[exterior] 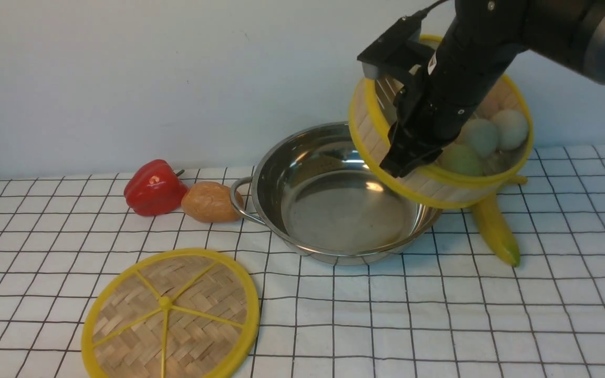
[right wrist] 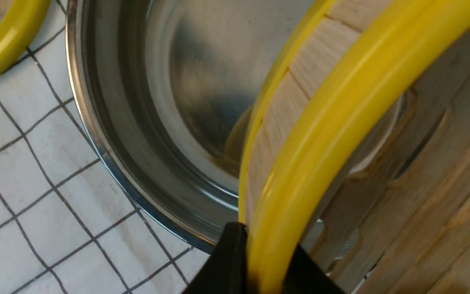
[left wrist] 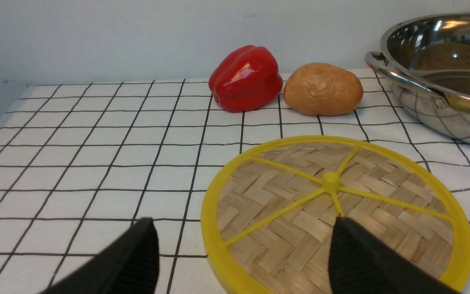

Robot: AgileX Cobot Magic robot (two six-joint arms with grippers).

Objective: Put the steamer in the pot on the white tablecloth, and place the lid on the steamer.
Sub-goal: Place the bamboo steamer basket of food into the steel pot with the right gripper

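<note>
**Steamer in the air, pot waiting.** The white tablecloth (exterior: 439,315) covers your worktop, and on it the pot (exterior: 334,210) sits empty, mouth up, near the middle. Over the pot's right rim hangs the steamer (exterior: 368,134), clear of the cloth and steeply tilted, its dumplings (exterior: 483,136) bunched against the wall. Whether its lower edge touches the pot, the views do not settle.

Your right gripper (exterior: 402,163) carries it, fingers closed narrowly on the yellow rim at the side facing the pot, one finger inside the wall and one outside. That is the relation to mind: the pot's centre lies left of the basket and below it. By my reading the load must travel left, level out, then go down.

The lid (exterior: 176,315) lies flat on the cloth at the front left, near the pot but not touching it. Your left gripper (left wrist: 243,261) is the nearer one to it, fingers spread wide and empty, held still in the air short of the lid. A banana (exterior: 494,231), a red pepper (exterior: 153,186) and a potato (exterior: 209,202) lie beside the pot.
</note>
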